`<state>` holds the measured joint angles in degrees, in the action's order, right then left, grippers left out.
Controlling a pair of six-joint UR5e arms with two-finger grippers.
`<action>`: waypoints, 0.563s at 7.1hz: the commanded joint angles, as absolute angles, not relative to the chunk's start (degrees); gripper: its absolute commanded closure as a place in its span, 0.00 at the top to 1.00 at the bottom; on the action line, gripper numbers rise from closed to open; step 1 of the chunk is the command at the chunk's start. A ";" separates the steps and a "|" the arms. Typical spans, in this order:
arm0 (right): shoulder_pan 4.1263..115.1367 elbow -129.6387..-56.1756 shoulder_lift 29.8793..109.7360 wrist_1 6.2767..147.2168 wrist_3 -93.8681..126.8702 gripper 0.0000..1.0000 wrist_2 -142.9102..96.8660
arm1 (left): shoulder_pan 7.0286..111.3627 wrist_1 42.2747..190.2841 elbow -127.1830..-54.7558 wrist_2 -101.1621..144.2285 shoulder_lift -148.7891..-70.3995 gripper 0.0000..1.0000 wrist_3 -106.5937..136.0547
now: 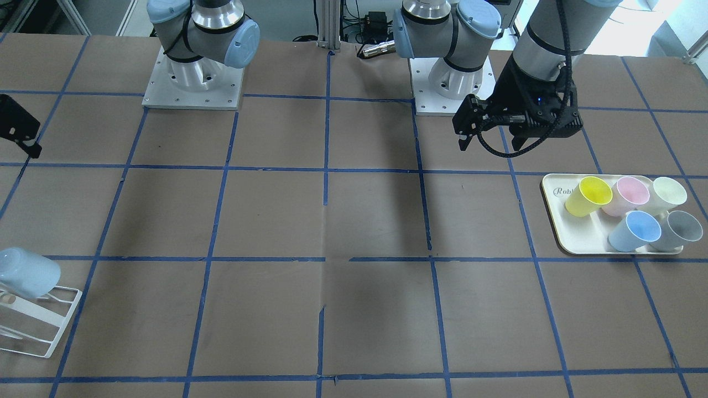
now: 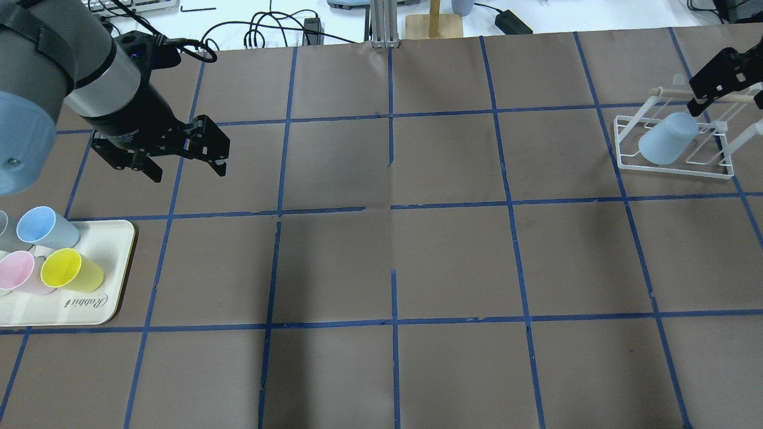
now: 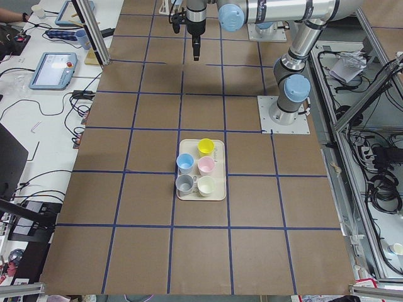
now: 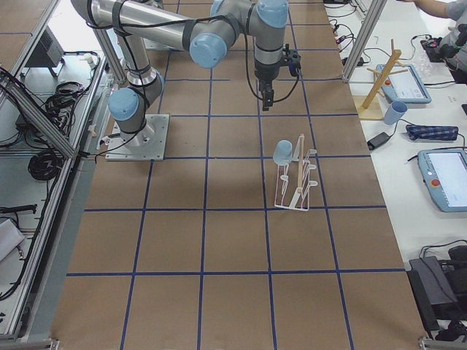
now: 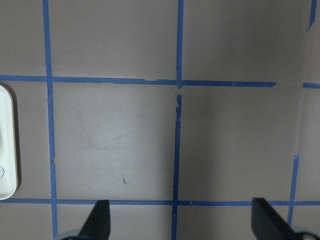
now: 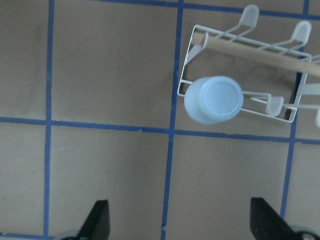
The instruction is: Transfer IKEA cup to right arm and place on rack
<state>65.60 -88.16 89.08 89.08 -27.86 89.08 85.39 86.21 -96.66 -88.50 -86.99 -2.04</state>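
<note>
Jaws of the right gripper [image 6: 181,222] stand wide apart with nothing between them; it hangs raised over the table near the rack [image 6: 186,75], touching neither the rack nor the cup. Ahead of its fingertips in the wrist view sits the pale blue cup [image 6: 214,100], upside down on a slanted prong at one end of the rack, its flat bottom turned up toward the camera; from overhead the cup shows just below and left of the gripper, apart from it. At the table's other end the left gripper [image 2: 188,167] hangs equally wide and empty over bare table, near the cream tray [image 2: 116,262]; a second blue cup [image 2: 47,227], a yellow cup [image 2: 71,269] and a pink cup [image 2: 18,271] stand on that tray.
</note>
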 commanded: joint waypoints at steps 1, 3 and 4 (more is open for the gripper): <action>66.35 -88.07 91.32 83.41 -25.85 1.00 89.47 | 85.60 85.43 -95.45 -92.34 -88.94 1.00 -2.02; 74.84 -86.32 90.53 83.41 -17.89 1.00 89.13 | 85.61 85.34 -95.45 -92.37 -89.12 1.00 -2.02; 79.93 -84.92 89.83 83.41 -12.62 1.00 88.60 | 85.61 85.25 -95.45 -92.02 -89.12 1.00 -1.93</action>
